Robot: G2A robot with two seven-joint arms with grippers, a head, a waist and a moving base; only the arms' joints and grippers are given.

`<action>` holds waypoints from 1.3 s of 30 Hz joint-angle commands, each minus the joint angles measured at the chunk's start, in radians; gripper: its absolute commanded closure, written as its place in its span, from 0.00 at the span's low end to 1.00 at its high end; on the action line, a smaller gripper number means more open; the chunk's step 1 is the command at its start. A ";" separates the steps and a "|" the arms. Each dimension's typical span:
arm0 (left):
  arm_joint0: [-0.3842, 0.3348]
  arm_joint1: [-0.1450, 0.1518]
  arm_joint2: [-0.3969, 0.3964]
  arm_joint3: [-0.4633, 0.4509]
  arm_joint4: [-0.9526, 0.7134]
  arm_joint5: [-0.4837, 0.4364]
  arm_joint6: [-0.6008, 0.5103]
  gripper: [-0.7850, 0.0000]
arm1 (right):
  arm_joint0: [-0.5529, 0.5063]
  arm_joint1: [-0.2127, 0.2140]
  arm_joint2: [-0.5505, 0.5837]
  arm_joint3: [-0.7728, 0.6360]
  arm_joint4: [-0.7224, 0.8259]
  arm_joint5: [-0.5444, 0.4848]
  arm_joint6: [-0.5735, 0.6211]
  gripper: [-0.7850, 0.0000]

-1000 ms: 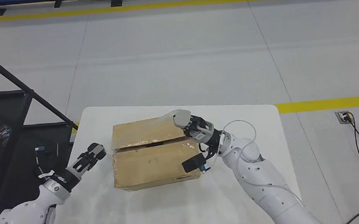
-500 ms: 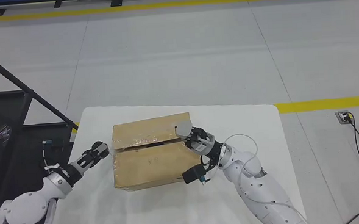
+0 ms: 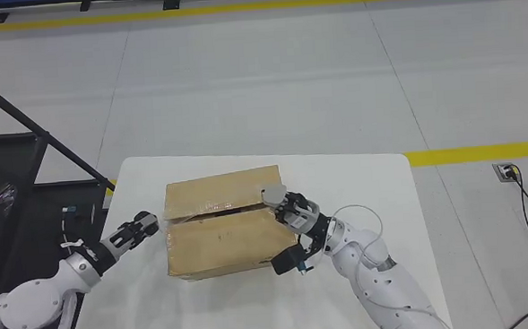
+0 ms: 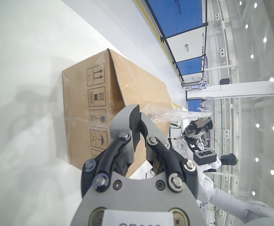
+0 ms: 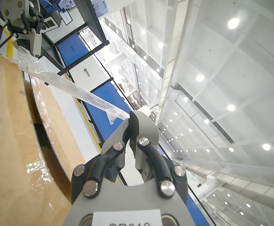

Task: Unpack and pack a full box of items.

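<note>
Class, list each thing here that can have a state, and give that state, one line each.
cardboard box: flaps folded down, with a dark gap along the seam.
clear tape strip: lifted above the box, stretched out from the right claw.
right claw: shut on the clear tape strip.
left claw: at the box's end; whether it grips anything cannot be told.

The box (image 4: 85, 111) bore a printed column of handling pictograms on one side: paired up arrows (image 4: 95, 74), a crossed-out stacking sign (image 4: 96, 97), a goblet (image 4: 97, 118) and an umbrella (image 4: 98, 137). Their small captions were illegible. A white sticker (image 4: 137, 218) on the left pincer (image 4: 140, 119) base and another sticker (image 5: 127, 218) on the right pincer (image 5: 131, 119) base showed cut-off characters. Hall panels (image 4: 186, 48) carried a logo.
</note>
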 commanded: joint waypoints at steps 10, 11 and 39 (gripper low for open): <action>-0.058 0.006 0.032 0.039 0.026 0.037 -0.025 0.84 | -0.048 0.007 0.005 -0.030 0.006 -0.020 0.029 1.00; -0.061 0.006 0.034 0.042 0.026 0.038 -0.027 0.77 | -0.053 0.008 0.006 -0.032 0.008 -0.022 0.031 1.00; 0.001 0.006 -0.013 0.007 -0.115 -0.107 0.108 0.27 | -0.141 0.015 0.015 -0.141 0.070 -0.069 0.164 1.00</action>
